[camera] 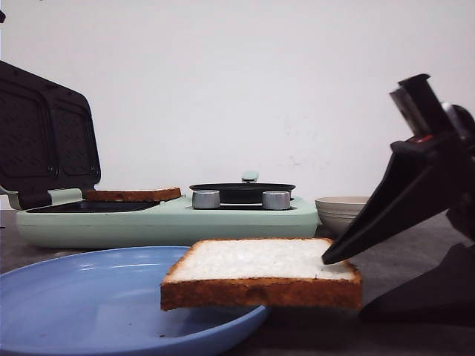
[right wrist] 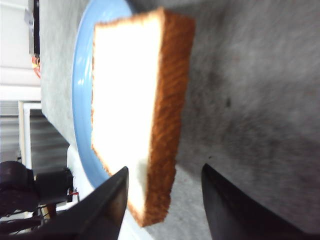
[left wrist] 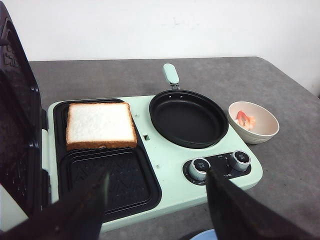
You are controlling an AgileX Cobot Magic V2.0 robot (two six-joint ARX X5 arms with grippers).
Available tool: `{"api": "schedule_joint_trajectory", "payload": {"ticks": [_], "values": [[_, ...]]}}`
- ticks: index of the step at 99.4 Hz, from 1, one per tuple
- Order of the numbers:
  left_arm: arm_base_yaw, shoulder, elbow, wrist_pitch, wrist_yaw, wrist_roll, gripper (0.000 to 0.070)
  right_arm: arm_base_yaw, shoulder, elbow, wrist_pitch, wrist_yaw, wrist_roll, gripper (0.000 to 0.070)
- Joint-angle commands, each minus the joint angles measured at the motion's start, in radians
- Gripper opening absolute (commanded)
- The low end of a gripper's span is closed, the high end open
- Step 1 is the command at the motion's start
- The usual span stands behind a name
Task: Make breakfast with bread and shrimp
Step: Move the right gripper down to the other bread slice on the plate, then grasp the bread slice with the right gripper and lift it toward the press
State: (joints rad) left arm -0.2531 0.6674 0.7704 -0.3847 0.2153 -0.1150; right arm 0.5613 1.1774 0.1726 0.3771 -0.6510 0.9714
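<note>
One slice of bread (camera: 260, 271) lies level over the right rim of the blue plate (camera: 89, 304), more than half of it past the rim. My right gripper (right wrist: 165, 172) is open around its near corner. One finger (right wrist: 112, 200) lies on the white face. The other finger (right wrist: 225, 205) stands apart from the crust. A second slice of bread (left wrist: 100, 125) lies in the far cavity of the mint-green sandwich maker (left wrist: 165, 165). The shrimp (left wrist: 244, 120) lie in a cream bowl (left wrist: 255, 125). My left gripper (left wrist: 157, 174) hangs open above the maker's front edge and holds nothing.
The maker's dark lid (camera: 44, 141) stands open at the left. A black pan (left wrist: 189, 117) with a green handle sits on the maker's right half, with two silver knobs (left wrist: 199, 167) in front of it. The near cavity (left wrist: 112, 182) holds nothing. Grey tabletop lies around.
</note>
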Motion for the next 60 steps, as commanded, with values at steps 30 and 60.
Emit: {"api": "schedule_joint_trajectory", "payload": {"ticks": [30,60], "values": [[-0.003,0.005,0.01,0.011,0.005,0.01,0.0325,0.058,0.103,-0.003,0.143,0.032,0.069,0.0254],[-0.003,0.005,0.01,0.01,0.005,0.01,0.0324,0.067,0.109,-0.003,0.166,0.05,0.069,0.0]]}}
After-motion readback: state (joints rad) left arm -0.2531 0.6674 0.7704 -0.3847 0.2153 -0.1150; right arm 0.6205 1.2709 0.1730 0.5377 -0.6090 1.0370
